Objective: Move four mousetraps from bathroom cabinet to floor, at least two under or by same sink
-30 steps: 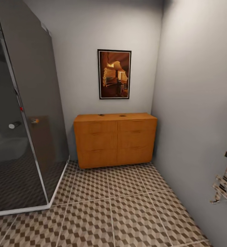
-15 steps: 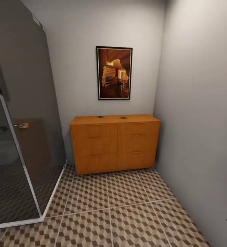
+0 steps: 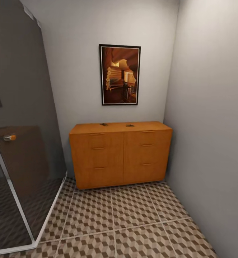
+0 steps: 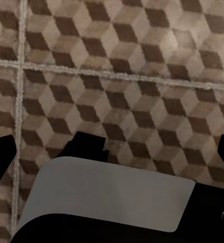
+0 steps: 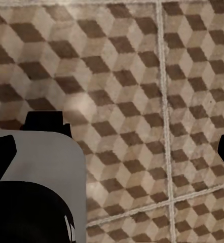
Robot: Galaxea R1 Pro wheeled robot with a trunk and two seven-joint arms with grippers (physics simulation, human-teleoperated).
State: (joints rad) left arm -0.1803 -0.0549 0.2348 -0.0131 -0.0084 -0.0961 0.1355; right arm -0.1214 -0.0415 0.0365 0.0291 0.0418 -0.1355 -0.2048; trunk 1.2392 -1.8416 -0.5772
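**A:** Far left, what do we have?

**B:** A dark glass shower enclosure (image 3: 22, 125) with a white frame and a small orange-tipped handle (image 3: 9, 137), reflecting the wood beside it. Moving right, the cabinet (image 3: 120, 157) sits against the far wall in the corner, its right end touching the grey side wall (image 3: 212, 125).

**A:** And on top of it?

**B:** Two small dark items on the smooth top, one left of centre (image 3: 104, 124), one just right of centre (image 3: 129, 125). Too small to say for certain they are the mousetraps. All drawer fronts are closed, bar handles in two columns.

**A:** Above that?

**B:** A black-framed picture (image 3: 119, 74) in orange and brown tones, hung on the far wall over the cabinet.

**A:** Nearer us?

**B:** The bathroom floor (image 3: 133, 222), cube-patterned tiles with pale grout, running from the cabinet's foot toward us.

**A:** The pincers?

**B:** The left wrist view looks straight down at those tiles; the left pincer (image 4: 114, 152) has dark fingertips at the two edges of the frame, spread wide apart, nothing between them. Same on the right: the right pincer (image 5: 114, 152) hangs over the floor, fingers parted wide, empty.
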